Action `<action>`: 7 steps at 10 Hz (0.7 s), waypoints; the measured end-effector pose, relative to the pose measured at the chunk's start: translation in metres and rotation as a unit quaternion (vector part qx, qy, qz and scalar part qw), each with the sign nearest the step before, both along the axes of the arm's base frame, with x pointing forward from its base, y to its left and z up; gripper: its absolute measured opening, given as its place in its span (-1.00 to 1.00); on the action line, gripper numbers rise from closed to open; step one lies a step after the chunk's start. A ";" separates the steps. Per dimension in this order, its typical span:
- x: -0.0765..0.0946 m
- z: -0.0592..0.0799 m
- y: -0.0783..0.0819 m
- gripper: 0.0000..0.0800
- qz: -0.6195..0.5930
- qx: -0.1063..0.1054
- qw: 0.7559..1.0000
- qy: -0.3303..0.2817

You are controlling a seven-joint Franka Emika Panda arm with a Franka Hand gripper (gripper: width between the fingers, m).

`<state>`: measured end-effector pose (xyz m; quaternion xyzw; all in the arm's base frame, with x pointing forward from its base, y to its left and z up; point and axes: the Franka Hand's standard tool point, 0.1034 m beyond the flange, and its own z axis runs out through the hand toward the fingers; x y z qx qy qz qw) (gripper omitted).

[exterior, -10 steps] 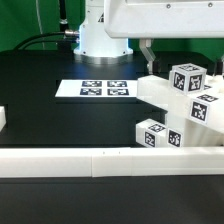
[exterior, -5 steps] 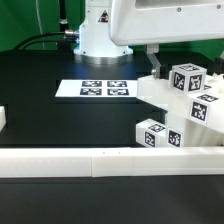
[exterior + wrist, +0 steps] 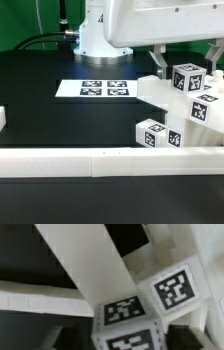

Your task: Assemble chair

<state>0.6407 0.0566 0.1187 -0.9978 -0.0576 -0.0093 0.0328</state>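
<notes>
The chair's white parts [image 3: 170,110] are clustered at the exterior view's right: a slanted frame and several square-ended legs with black-and-white tags. The topmost tagged leg [image 3: 188,78] stands between the fingers of my gripper [image 3: 187,66], which comes down from above. In the wrist view the same leg [image 3: 130,319] fills the space between the two dark fingers [image 3: 52,339], with a thin gap showing on each side. The gripper [image 3: 125,341] is open around the leg and not clamped on it. Another tagged leg [image 3: 203,108] lies just below.
The marker board [image 3: 97,89] lies flat on the black table left of the parts. A long low white border rail [image 3: 90,160] runs along the near edge. A small white piece [image 3: 3,118] sits at the far left. The arm's base [image 3: 100,35] stands behind.
The finger on the exterior view's left has moved rightward toward the top tagged leg, so the jaws stand narrower around it. The chair parts have not shifted.
</notes>
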 end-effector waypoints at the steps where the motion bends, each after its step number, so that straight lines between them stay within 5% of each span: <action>1: 0.000 0.000 0.000 -0.29 0.000 0.000 1.000 0.000; 7: 0.000 0.000 -0.002 -0.29 -0.237 0.004 0.971 0.015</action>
